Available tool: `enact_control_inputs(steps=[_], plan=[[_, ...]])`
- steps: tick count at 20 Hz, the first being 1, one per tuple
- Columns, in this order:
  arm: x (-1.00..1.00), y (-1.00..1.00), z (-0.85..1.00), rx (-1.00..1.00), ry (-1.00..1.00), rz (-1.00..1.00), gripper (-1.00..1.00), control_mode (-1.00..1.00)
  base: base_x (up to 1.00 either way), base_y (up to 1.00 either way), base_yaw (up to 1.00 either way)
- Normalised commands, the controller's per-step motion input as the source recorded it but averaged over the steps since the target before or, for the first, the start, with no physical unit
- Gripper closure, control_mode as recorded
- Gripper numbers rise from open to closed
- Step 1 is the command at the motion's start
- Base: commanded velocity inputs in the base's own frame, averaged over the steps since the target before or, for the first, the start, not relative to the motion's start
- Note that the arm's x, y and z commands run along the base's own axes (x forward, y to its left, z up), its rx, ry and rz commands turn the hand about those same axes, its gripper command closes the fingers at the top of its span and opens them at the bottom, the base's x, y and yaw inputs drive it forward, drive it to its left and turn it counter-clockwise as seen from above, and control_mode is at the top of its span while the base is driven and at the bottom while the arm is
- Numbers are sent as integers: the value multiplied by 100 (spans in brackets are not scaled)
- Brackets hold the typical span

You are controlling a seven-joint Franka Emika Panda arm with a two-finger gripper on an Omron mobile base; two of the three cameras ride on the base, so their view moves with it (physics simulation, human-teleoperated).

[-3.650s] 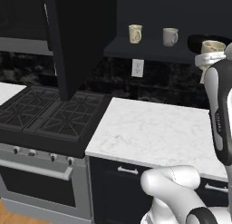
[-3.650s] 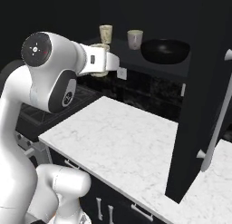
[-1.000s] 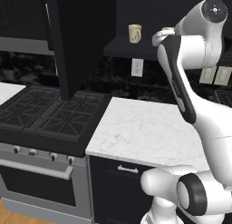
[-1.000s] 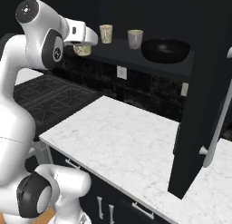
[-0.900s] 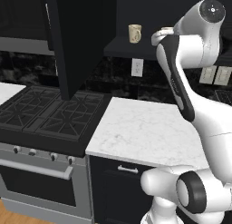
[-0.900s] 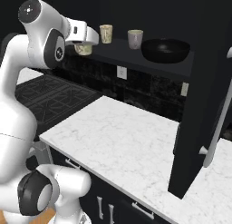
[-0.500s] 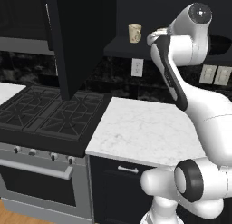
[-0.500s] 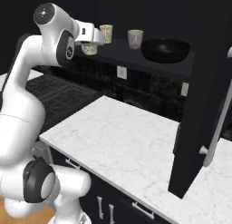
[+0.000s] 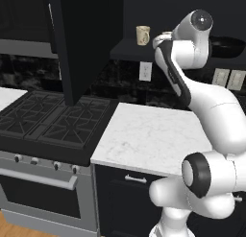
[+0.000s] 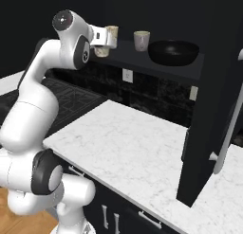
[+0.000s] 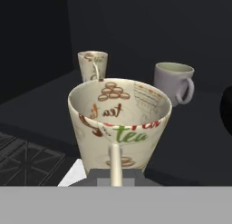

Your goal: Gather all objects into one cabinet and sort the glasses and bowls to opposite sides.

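Left base view: You see the arm reaching up and back toward the dark shelf [image 9: 126, 51] of the open black cabinet. A cream mug [image 9: 142, 35] stands upright on that shelf, just left of the arm's wrist. The black bowl [image 9: 229, 45] sits on the same shelf to the right, partly hidden by the arm. The white marble counter [image 9: 149, 137] lies below, with the stove [image 9: 50, 121] at its left. The pincer itself is hidden behind the wrist here.

Right base view: You see the pincer [image 10: 105, 43] at the left end of the shelf [image 10: 152, 62], closed on a tan mottled mug [image 10: 101, 51]. You cannot tell whether the mug's base touches the shelf. The cream mug [image 10: 112, 32] stands just behind the hand. A pale grey mug [image 10: 141, 40] stands further right, and the wide black bowl [image 10: 173, 52] sits beyond it, near the open cabinet door [image 10: 216, 100] with its silver bar handle [image 10: 229, 133].

Hand view: You see the mug [image 11: 119, 123] close up, printed with "tea" lettering, gripped narrowly by its handle, with one finger [image 11: 115, 166] on either side of it. The cream mug [image 11: 93, 66] stands behind it to the left; the grey mug [image 11: 174, 83] stands behind to the right, handle facing right.
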Motion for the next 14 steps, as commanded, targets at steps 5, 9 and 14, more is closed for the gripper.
enact_control_inputs(steps=[5, 9, 14], plan=[[66, -24, 0, 3, 0, 0, 100, -100, 0, 0, 0], [62, -2, 0, 0, 0, 0, 100, -100, 0, 0, 0], [52, 0, 0, 0, 0, 0, 100, -100, 0, 0, 0]])
